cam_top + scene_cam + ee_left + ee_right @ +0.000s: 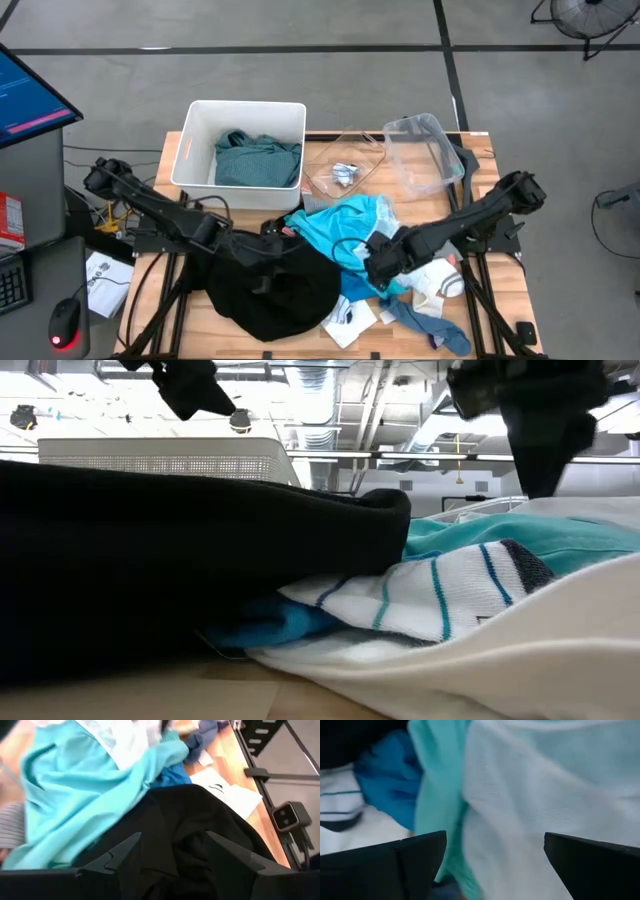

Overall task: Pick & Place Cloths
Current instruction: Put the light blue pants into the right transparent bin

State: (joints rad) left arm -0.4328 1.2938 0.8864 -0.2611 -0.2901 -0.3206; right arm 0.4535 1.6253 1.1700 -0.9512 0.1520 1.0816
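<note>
the cloths lay heaped on the wooden table (175, 290) in front of the white bin (190, 150). the left gripper (172, 852) hung over the large black garment (275, 290), fingers spread and nothing between them, as its wrist view showed. the right gripper (495, 852) hovered with fingers wide apart, holding nothing, just above the bright cyan shirt (345, 225). only the high view showed a teal-green shirt (255, 160) inside the white bin and two clear bins (425, 155) beside it. the low view revealed a striped white sock (430, 595) tucked against the black garment.
</note>
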